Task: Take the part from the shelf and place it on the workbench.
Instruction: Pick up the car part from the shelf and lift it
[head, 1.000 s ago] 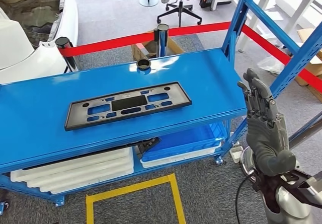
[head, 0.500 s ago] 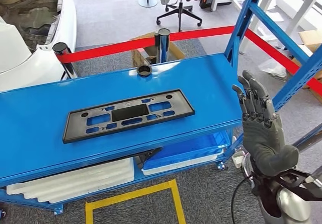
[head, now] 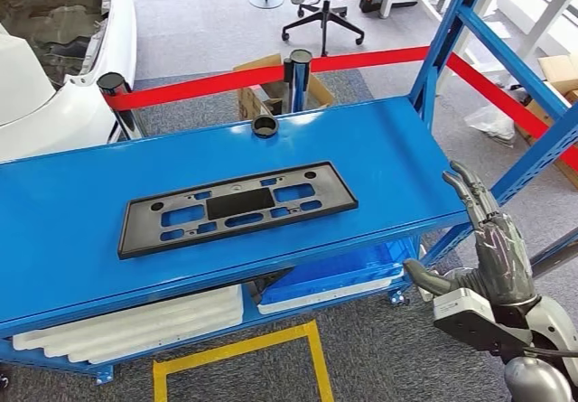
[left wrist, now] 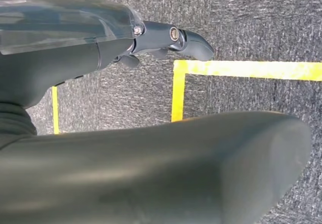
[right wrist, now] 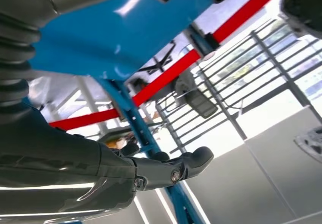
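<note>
The right hand (head: 496,256) has dropped and tipped over beside the bench (head: 402,163), fingers apart, holding nothing; the part (head: 238,207) lies flat there, untouched. The left hand (left wrist: 113,148) hangs over the floor, holding nothing that I can see; I cannot tell how its fingers lie.

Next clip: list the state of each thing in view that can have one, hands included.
black plate frame: lying flat on the blue shelf top, not held.
right hand: open, holding nothing, off the shelf's right end and clear of the frame.
left hand: hanging over the carpet by the yellow floor tape; holding nothing, fingers extended.
red barrier belt: stretched taut between posts behind the shelf.
</note>
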Tool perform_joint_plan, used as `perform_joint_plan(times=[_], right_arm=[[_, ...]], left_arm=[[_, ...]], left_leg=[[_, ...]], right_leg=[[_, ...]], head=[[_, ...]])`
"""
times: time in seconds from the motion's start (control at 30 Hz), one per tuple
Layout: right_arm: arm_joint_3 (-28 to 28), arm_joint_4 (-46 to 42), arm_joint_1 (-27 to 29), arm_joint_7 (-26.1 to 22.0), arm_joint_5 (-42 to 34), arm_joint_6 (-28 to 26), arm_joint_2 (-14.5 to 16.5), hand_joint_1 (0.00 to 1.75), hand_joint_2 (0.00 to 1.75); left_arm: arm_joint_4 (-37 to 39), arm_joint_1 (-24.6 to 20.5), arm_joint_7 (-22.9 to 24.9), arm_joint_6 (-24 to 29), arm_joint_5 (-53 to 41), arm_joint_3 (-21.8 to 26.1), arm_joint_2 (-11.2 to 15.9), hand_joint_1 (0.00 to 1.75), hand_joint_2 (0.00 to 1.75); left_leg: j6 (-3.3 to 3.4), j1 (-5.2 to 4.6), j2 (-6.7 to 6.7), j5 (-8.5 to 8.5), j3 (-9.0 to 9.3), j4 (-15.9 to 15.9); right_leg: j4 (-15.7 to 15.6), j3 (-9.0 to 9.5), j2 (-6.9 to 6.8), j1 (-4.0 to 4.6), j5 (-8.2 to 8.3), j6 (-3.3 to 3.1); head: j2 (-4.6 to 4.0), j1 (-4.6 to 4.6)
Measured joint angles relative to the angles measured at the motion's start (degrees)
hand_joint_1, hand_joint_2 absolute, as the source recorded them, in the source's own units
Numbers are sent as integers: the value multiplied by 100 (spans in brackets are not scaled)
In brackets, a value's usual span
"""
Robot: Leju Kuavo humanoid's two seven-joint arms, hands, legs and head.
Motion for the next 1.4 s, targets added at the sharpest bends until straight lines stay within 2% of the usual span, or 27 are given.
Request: perform_joint_plan(times=[0.2, 0.43, 0.57, 0.73, 1.03, 1.4], right_arm=[[57, 64, 137, 291, 669, -76, -273, 0, 175], [474, 526, -259, 566, 1513, -165, -299, 0, 175], [887, 838, -537, 713, 1772, -261, -190, 0, 175], [1246, 1147, -804, 811, 1703, -204, -50, 0, 175], [2165, 2382, -1782, 1043, 1556, 5, 440, 0, 175], [2656, 3367, -2310, 1465, 1990, -22, 805, 0, 175]], left_arm=[[5, 8, -62, -22, 0, 14, 0, 0, 0], [16, 0, -72, -30, 0, 7, 8, 0, 0], [19, -5, -72, -27, 0, -1, 19, 0, 0], [32, -2, -89, -3, 0, -4, 51, 0, 0], [79, -2, -140, -11, 0, -16, 210, 0, 0], [138, 37, -172, -10, 0, -16, 285, 0, 0]], left_leg=[[-1, 9, 1, 1, 12, -2], [-4, 17, 2, 2, 21, -5], [-5, 18, 2, 3, 26, -5], [-6, 18, 3, 3, 26, -7], [-9, 20, 2, 6, 37, -7], [-10, 19, 2, 5, 36, -7]], right_leg=[[16, 3, 3, 9, -4, 5], [33, 4, 5, 17, -9, 3], [37, 6, 1, 17, -13, 0], [40, 9, 6, 18, -14, -1], [44, 17, 3, 18, -15, -2], [44, 17, 2, 17, -16, -4]], head=[[0, -1], [0, -1], [0, 0], [0, -1], [0, -1], [0, -1]])
